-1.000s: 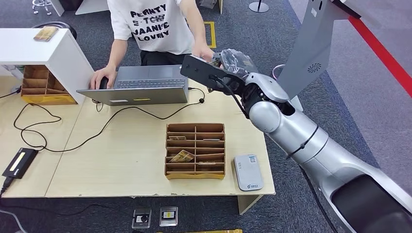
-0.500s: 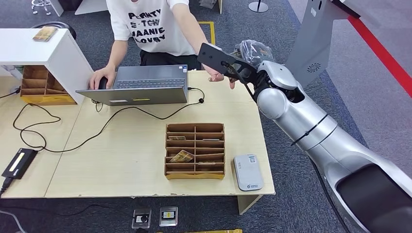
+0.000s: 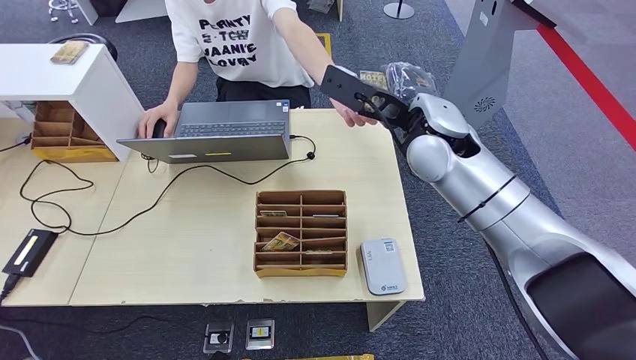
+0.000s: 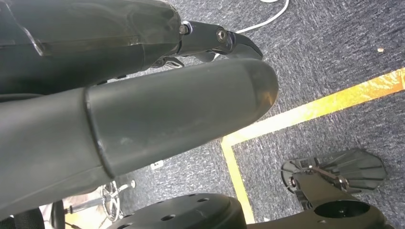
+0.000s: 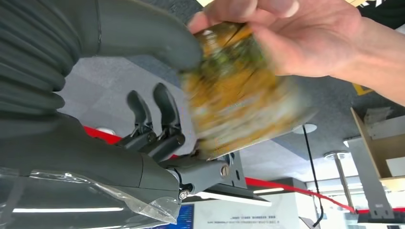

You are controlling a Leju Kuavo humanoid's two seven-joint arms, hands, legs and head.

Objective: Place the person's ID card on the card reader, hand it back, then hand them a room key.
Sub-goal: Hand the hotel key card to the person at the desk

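My right hand (image 3: 391,88) is raised past the table's far right corner, level with the person's outstretched hand (image 3: 351,112). A yellow patterned card (image 3: 373,76) sits between the two hands. In the right wrist view the card (image 5: 239,90) is blurred. My thumb (image 5: 157,33) presses on one corner of it, my dark fingers (image 5: 165,112) lie beside its edge, and the person's fingers (image 5: 305,33) grip the other side. The white card reader (image 3: 383,266) lies at the table's near right corner. My left hand (image 4: 143,95) hangs over the carpet and holds nothing.
A cardboard organizer (image 3: 301,232) holding a few cards stands beside the reader. An open laptop (image 3: 217,131) with a black cable sits at the far side, beside the person's other hand. A grey kiosk (image 3: 487,60) rises right of my arm. A black device (image 3: 30,251) lies at the table's left.
My right hand has swung to the right, away from the laptop. The person's hand has followed it and now grips the card.
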